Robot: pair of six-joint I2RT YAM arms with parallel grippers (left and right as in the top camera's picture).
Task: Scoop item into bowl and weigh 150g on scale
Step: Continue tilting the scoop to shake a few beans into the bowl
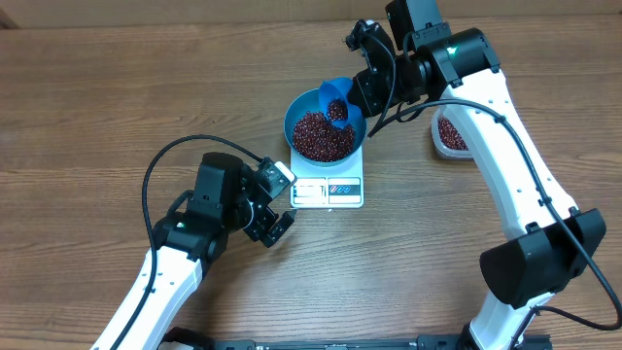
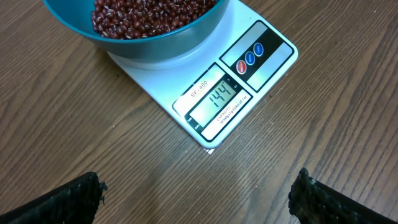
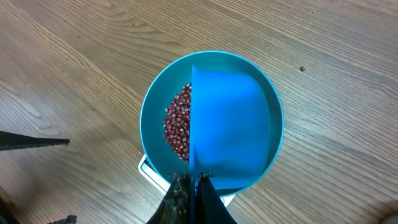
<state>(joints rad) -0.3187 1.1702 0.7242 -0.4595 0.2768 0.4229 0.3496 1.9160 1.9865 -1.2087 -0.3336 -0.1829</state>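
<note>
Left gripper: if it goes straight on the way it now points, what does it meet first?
Most likely the near corner of the scale, by its display. The left gripper, jaws open, aims at it, but it might touch the table first; depth is unclear.

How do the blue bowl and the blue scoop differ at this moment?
The bowl rests on the scale; the scoop is held over it by the shut right gripper. The bowl is round and wider; the scoop is smaller. The bowl holds a heap of beans, the scoop only a few. Both are blue.
</note>
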